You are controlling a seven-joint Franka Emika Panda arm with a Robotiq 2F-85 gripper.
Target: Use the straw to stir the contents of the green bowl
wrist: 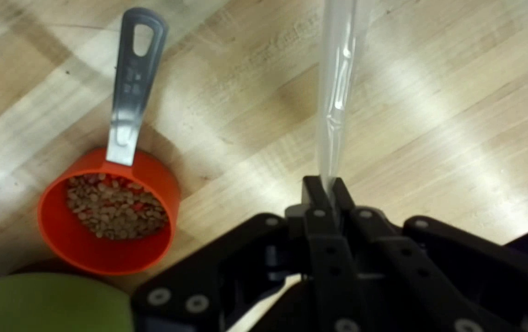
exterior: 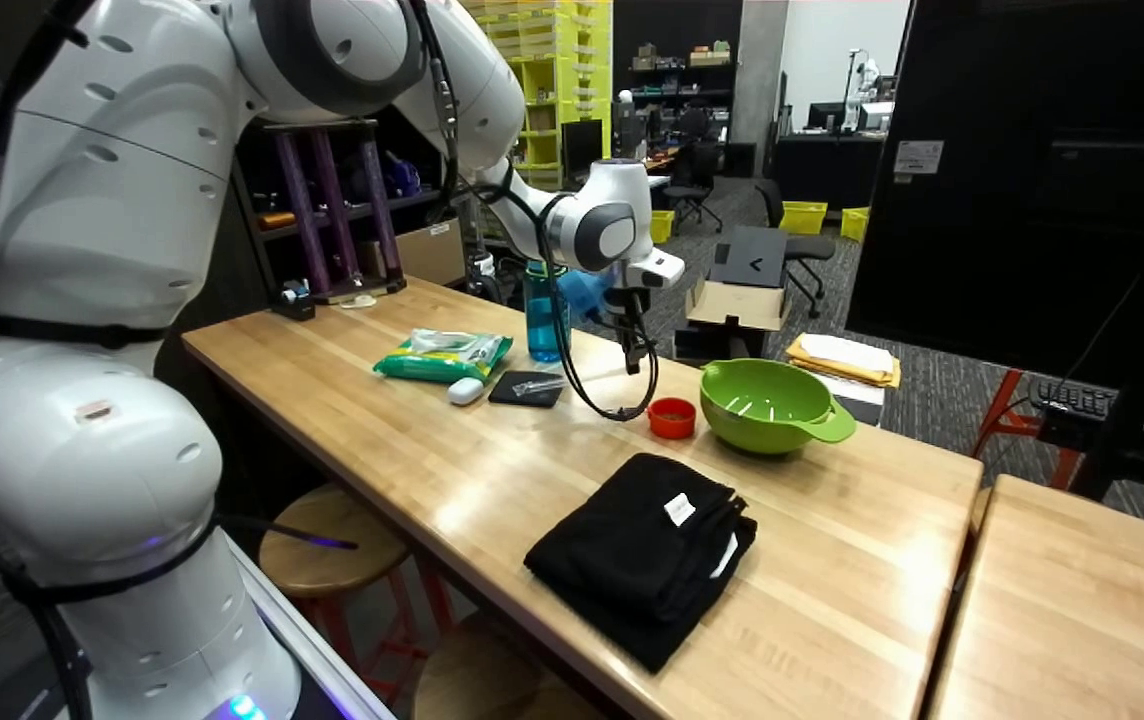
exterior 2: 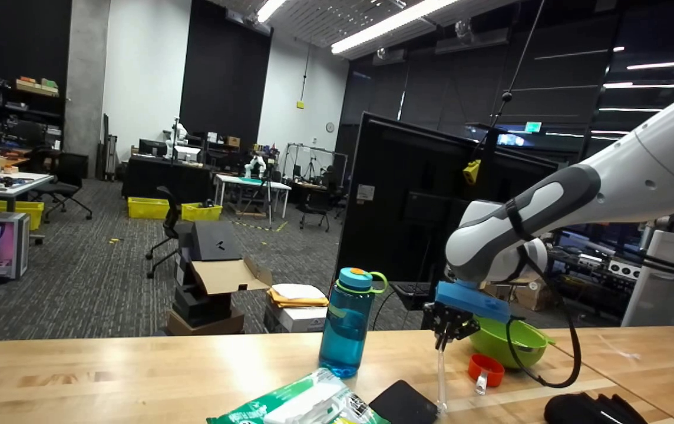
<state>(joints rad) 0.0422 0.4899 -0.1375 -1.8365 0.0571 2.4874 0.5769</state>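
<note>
Since the straw [wrist: 336, 101] looks light, slick and easily crushed, a gentle hold near its top should suit; the gripper [wrist: 328, 188] pinches it there, outside the bowl [exterior: 757, 430], which sits beside the cup [exterior: 672, 427] on the table [exterior: 492, 455].

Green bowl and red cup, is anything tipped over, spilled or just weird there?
Nothing stands out. The green bowl and red cup both stand upright on the table, the cup's brown bits inside it. No clear spill shows; a dark speck near the grey handle is too tiny to identify.
</note>
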